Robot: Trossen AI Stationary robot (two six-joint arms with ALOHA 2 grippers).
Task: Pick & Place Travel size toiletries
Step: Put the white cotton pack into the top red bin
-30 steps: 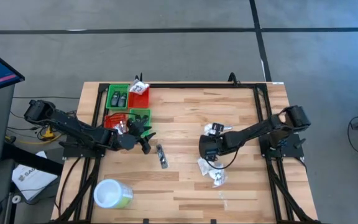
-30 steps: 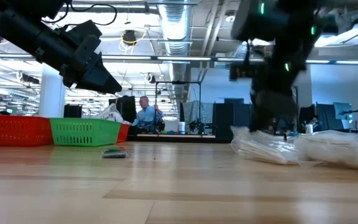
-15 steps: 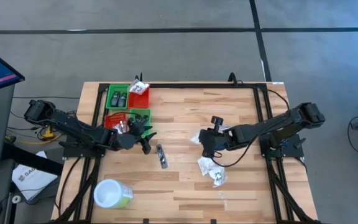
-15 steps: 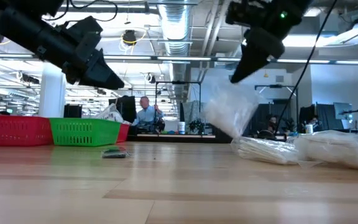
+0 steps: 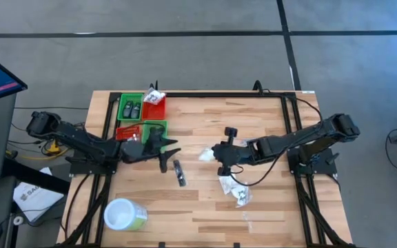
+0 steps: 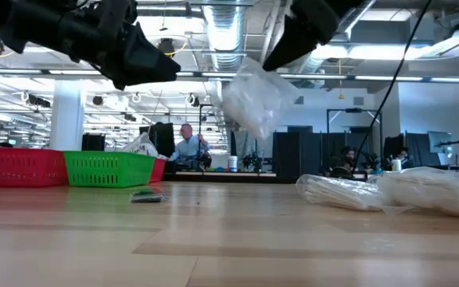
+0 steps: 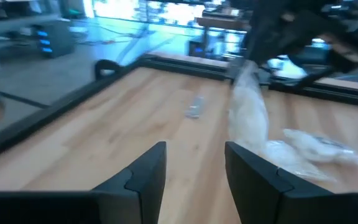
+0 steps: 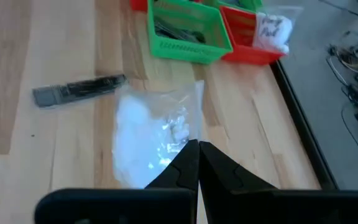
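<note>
**Wooden table: packet held aloft**

Wood table (image 5: pixel 205 207) as reference. Right gripper (image 5: pixel 214 153) above its middle, fingers pinched tight on white packet (image 5: pixel 205 154), clear of the surface. Left gripper (image 5: pixel 173 146) beside green bin (image 5: pixel 156 127), parted, holding nothing. Dark tube (image 5: pixel 178 172) lies flat below it.

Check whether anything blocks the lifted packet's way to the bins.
Nothing on the table does. The right tool is shut on the white packet, held above the wood. Only a slim tube lies near the line, flat and low. The left tool, open, hovers beside the bins, possibly crowding the approach.
</note>
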